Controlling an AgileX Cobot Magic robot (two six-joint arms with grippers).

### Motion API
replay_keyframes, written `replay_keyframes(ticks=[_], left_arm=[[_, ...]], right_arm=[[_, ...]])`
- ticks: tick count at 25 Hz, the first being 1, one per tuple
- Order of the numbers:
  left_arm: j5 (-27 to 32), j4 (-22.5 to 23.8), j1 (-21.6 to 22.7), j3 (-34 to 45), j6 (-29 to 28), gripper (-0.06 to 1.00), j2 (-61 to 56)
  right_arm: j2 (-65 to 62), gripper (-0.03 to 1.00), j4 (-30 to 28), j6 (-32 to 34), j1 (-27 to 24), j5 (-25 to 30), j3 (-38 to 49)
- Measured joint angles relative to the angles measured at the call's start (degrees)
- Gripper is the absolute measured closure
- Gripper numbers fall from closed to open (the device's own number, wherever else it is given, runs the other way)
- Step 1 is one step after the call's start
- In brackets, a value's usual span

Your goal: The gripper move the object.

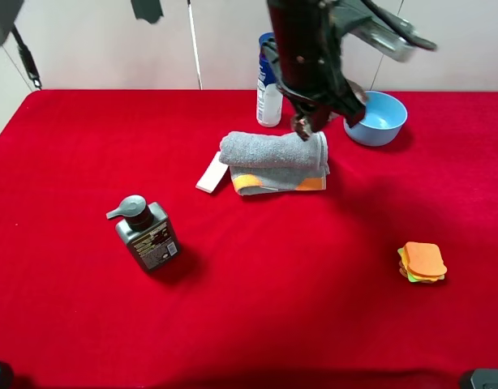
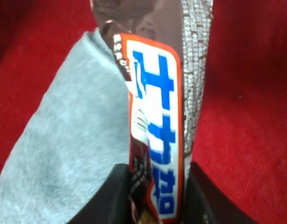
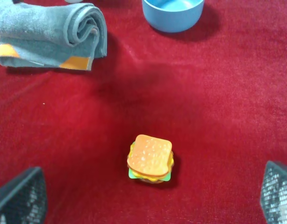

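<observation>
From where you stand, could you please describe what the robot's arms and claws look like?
The bulky left arm is black and dark grey, with a silvery metal part. Its claw has smooth black fingers; the right claw's fingers carry grey dotted pads.

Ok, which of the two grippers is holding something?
The left gripper, by the grey towel: it is shut on the candy bar. The right gripper is open and empty.

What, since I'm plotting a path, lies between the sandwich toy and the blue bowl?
Only bare red cloth separates the sandwich toy from the blue bowl, seen in the right wrist view.
</observation>
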Motion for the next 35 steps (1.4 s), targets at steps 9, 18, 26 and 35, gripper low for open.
replay_keyframes(ticks=[9, 18, 26, 35], left_arm=[[-3.31, 0.4, -6.71, 0.0, 6.72, 0.69, 0.56], [-4.18, 0.4, -8.53, -0.19, 7.8, 0.7, 7.21], [-6.44, 0.78, -9.16, -0.19, 9.36, 0.7, 11.39], [-8.36, 0.72, -9.76, 0.08, 10.38, 0.7, 12.7]], right_arm=[[0.0, 0.27, 0.0, 0.0, 0.0, 0.0, 0.0], [0.0, 0.27, 0.0, 0.0, 0.0, 0.0, 0.0], [0.0, 0.27, 0.0, 0.0, 0.0, 0.0, 0.0], [0.0, 0.27, 0.17, 0.0, 0.0, 0.0, 0.0]])
